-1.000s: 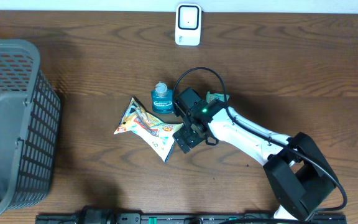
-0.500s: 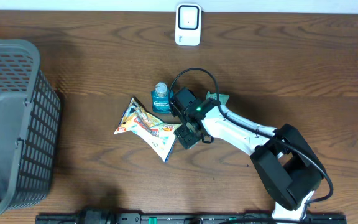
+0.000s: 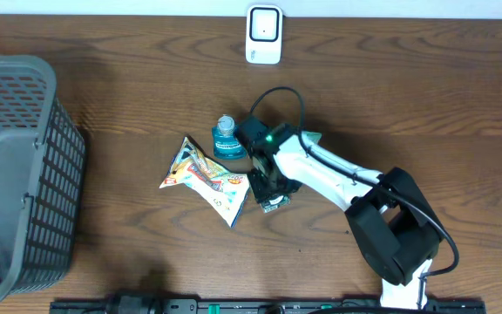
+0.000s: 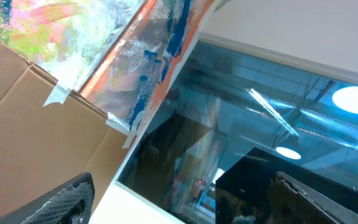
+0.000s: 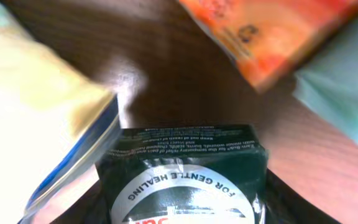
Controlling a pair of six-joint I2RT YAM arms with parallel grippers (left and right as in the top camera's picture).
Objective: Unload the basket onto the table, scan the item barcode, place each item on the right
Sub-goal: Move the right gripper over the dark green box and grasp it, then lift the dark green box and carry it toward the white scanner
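On the dark box [image 5: 188, 180]: "FOR GENTLE HEALING".

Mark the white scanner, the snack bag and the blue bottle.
white scanner [image 3: 264, 35], overhead view, middle of its front face.
snack bag [image 3: 203, 177], overhead view, centre of the printed panel.
blue bottle [image 3: 227, 142], overhead view, its body below the cap.

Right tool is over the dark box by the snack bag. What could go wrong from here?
1. The snack bag lies right beside the dark box under the right tool; a finger may catch its edge.
2. The blue bottle sits close to the arm; lifting could knock it.
3. No barcode shows on the box; it may face the scanner wrongly.
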